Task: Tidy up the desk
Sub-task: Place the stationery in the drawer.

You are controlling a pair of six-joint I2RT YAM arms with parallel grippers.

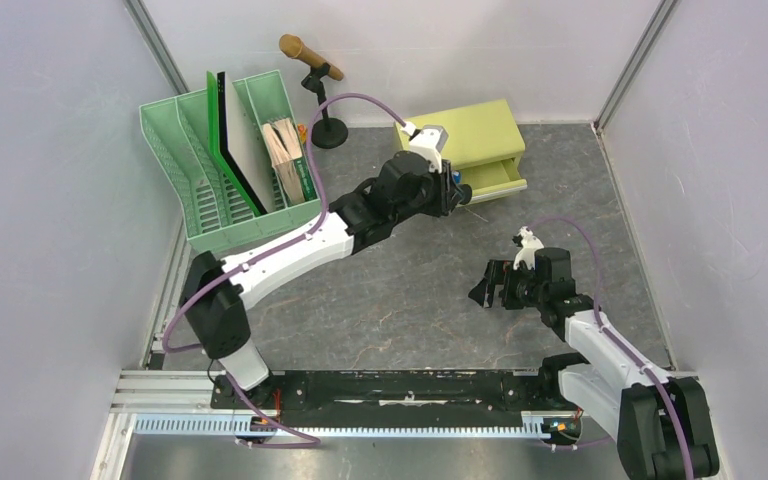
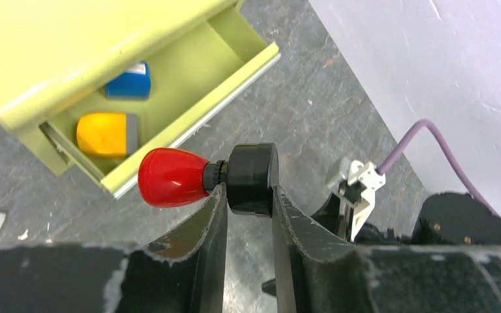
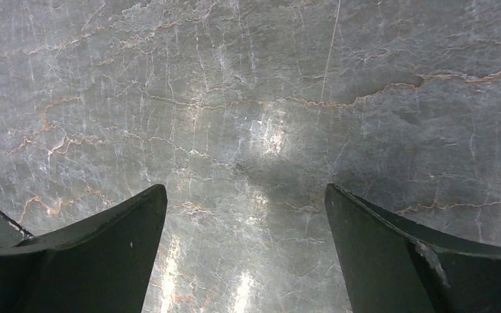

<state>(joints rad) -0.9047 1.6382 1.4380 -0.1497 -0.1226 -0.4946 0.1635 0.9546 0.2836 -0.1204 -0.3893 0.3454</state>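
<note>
While the left gripper (image 2: 248, 195) pinches a red-knobbed stamp (image 2: 173, 177) by its black base, just short of the open drawer (image 2: 199, 120) of the cabinet (image 1: 475, 130), stowing looks in hand. Next: advance over drawer, release. Right gripper (image 3: 244, 189) spread wide, empty, over the desk (image 1: 400, 300) in front of the cabinet.

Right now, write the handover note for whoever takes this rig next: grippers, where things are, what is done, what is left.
Left gripper: shut on the red-handled stamp, gripping its black base, just outside the front of the open drawer.
Right gripper: open, empty, over bare desk.
Done: a blue item and a yellow item lie in the yellow-green cabinet's lower drawer.
Left: the stamp is not yet in; probably drop it in, then shut the drawer.
</note>
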